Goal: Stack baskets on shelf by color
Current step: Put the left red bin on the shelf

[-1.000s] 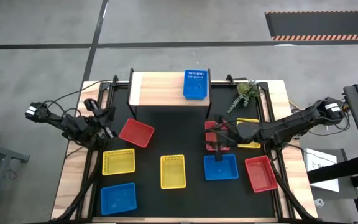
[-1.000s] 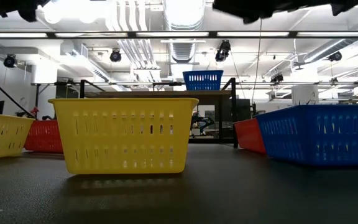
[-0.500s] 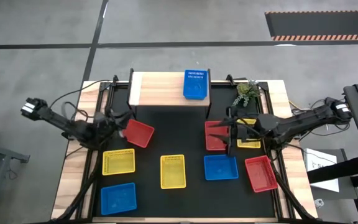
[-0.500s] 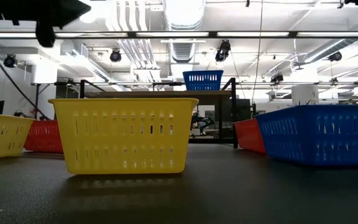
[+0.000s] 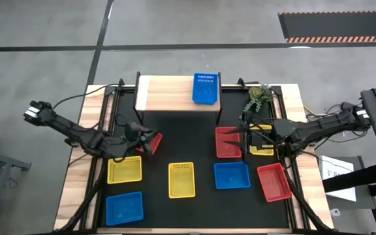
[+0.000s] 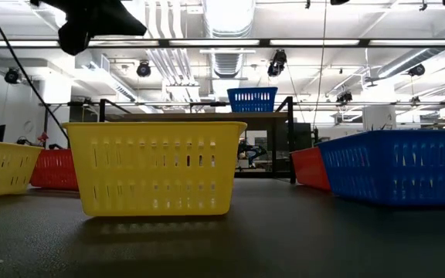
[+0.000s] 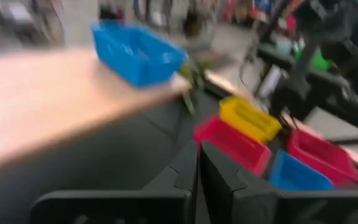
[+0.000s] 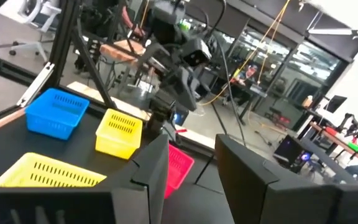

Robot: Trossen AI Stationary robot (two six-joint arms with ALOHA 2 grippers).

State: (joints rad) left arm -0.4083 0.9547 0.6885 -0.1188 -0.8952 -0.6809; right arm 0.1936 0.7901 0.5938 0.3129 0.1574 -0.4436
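High view: one blue basket (image 5: pixel 205 89) sits on the right end of the wooden shelf (image 5: pixel 165 94), which stands at the far edge of the black desk (image 5: pixel 185 134). The other baskets lie on the desk below it. On the left, a red basket (image 5: pixel 151 141) is partly hidden under the left gripper (image 5: pixel 138 140), with a yellow basket (image 5: pixel 125 170) just nearer and a blue basket (image 5: pixel 124 207) at the front corner. Another yellow basket (image 5: pixel 181 179) sits in the middle. On the right, a red basket (image 5: pixel 228 142) lies beside a blue basket (image 5: pixel 232 175), a third red basket (image 5: pixel 274 182) sits tilted near the right edge, and a yellow basket (image 5: pixel 262 149) lies mostly under the right arm.

The left gripper hangs over the left red basket with its fingers (image 7: pixel 185 171) pressed together and nothing between them. The right gripper (image 5: pixel 245 134) hovers above the right red basket, its fingers (image 8: pixel 154 168) apart and holding nothing.

A small green plant (image 5: pixel 258 98) lies by the shelf's right side.
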